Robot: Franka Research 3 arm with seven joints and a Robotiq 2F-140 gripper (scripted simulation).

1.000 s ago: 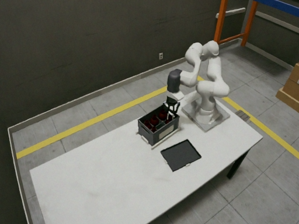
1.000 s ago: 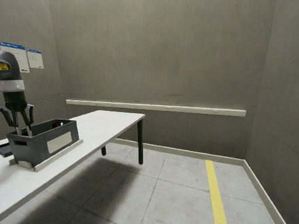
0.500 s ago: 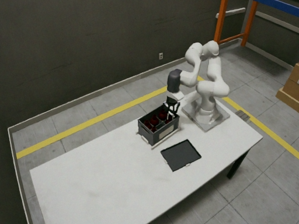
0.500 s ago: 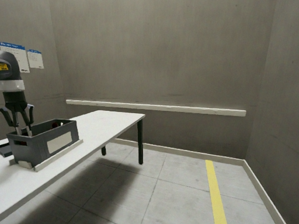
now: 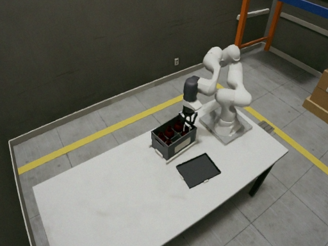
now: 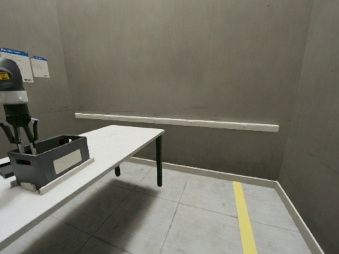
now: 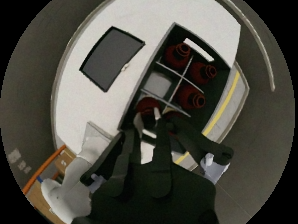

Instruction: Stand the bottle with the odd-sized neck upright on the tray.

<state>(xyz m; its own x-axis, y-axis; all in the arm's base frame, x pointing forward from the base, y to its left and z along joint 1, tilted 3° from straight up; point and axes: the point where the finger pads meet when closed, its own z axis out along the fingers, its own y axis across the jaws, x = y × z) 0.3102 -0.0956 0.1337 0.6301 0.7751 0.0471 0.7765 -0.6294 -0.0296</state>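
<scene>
Dark-red bottle [image 5: 184, 132] [image 7: 147, 104] sits at the gripper's [image 5: 187, 128] [image 6: 28, 152] [image 7: 147, 117] fingertips inside the crate [image 5: 159, 146] [image 6: 34, 172] [image 7: 148, 76].

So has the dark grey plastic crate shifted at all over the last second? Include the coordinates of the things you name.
No. In the top and exterior views, the dark grey plastic crate [image 5: 160, 145] [image 6: 34, 172] [image 7: 145, 82] sits at the same place against the pale strip [image 5: 182, 151] [image 6: 67, 175] along its side.
</scene>
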